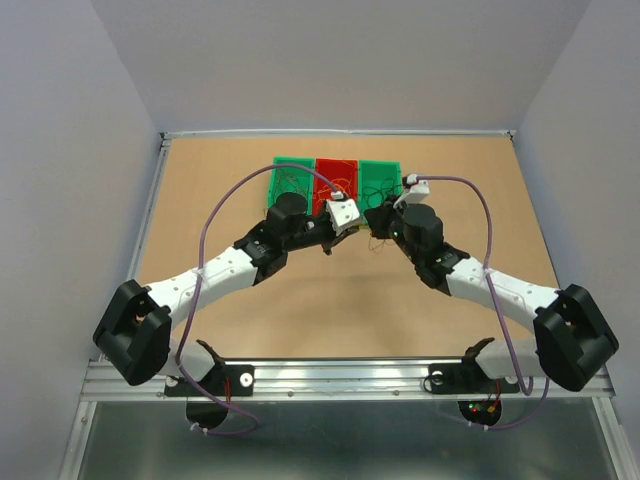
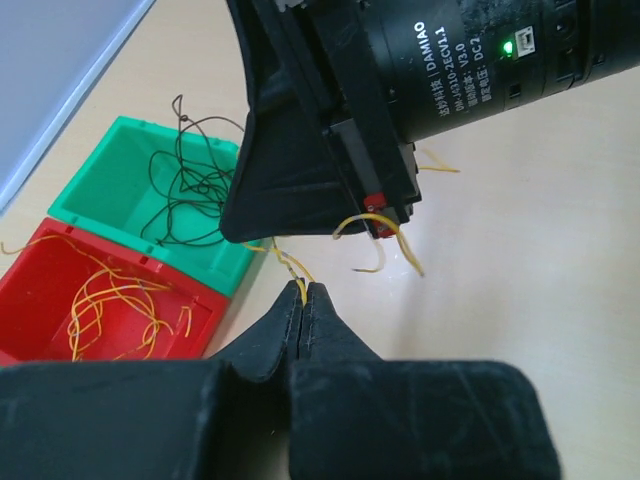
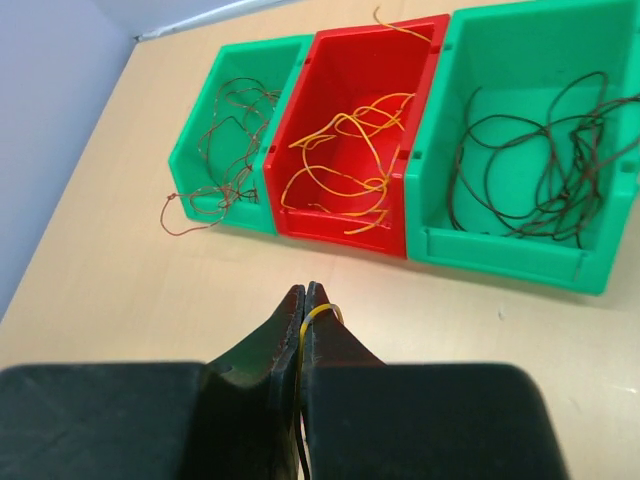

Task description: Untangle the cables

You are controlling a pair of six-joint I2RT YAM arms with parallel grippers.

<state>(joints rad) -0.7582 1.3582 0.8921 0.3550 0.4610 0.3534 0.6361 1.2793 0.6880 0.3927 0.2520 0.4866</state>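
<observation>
Left gripper [image 2: 303, 292]: clenched on a thin yellow strand [image 3: 322, 309].
Right gripper [image 3: 305, 295]: clenched on what looks like the same strand, its tips near my left ones.
Strand: short and curly. Its long axis runs across from one gripper to the other, over the desk [image 1: 300, 310] on the near side of the bins.
Destination, as I judge: the red bin [image 3: 340, 232], straight beyond both grippers toward the far edge, with the yellow cables [image 3: 345, 160] already in it.
Nearer arm: left, slightly.
</observation>
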